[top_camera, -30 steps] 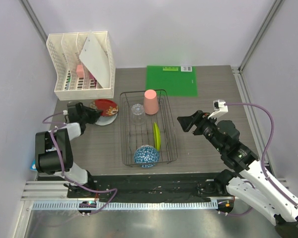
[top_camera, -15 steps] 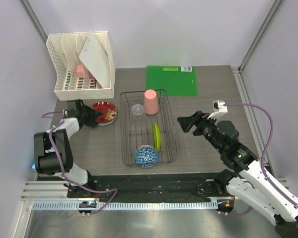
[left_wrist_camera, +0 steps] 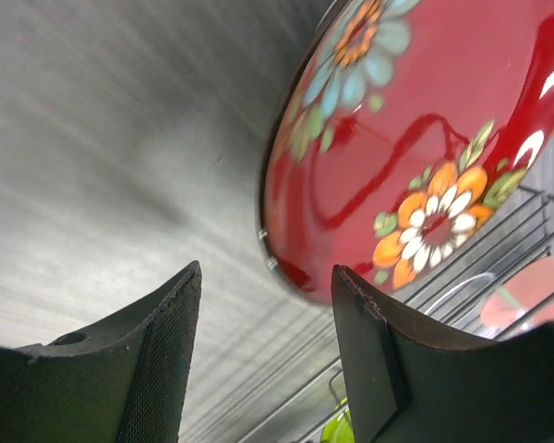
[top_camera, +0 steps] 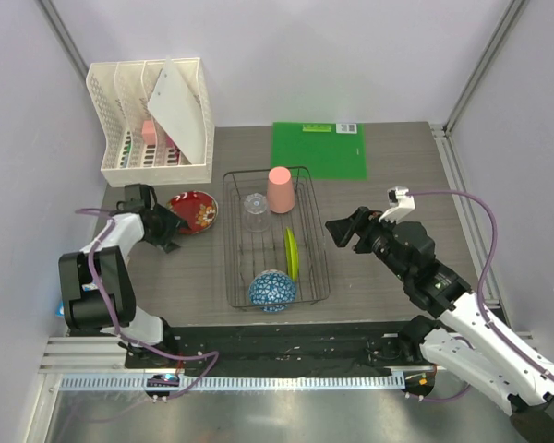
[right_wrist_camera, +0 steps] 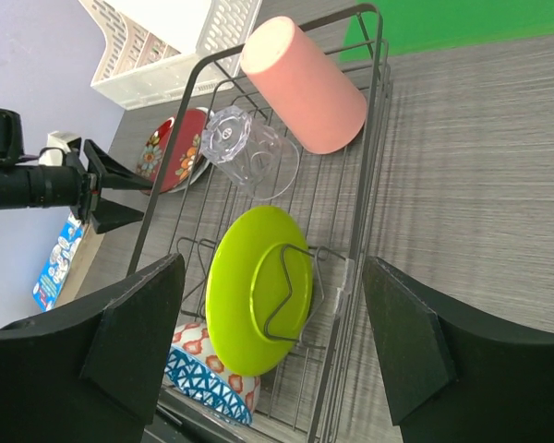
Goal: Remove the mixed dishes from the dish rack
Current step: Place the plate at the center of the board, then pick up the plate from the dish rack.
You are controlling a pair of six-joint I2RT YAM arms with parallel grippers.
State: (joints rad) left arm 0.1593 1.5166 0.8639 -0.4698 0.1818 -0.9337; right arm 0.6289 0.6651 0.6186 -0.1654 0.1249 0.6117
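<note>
Yellow-green plate stands on edge in dish rack, straight ahead of right hand, broad face toward it; hand spread wide, empty. Left hand, also spread, just short of dark red patterned plate

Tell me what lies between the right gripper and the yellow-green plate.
Only bare table and the right wire wall of the dish rack separate the right gripper from the yellow-green plate, seen in the top view.
</note>
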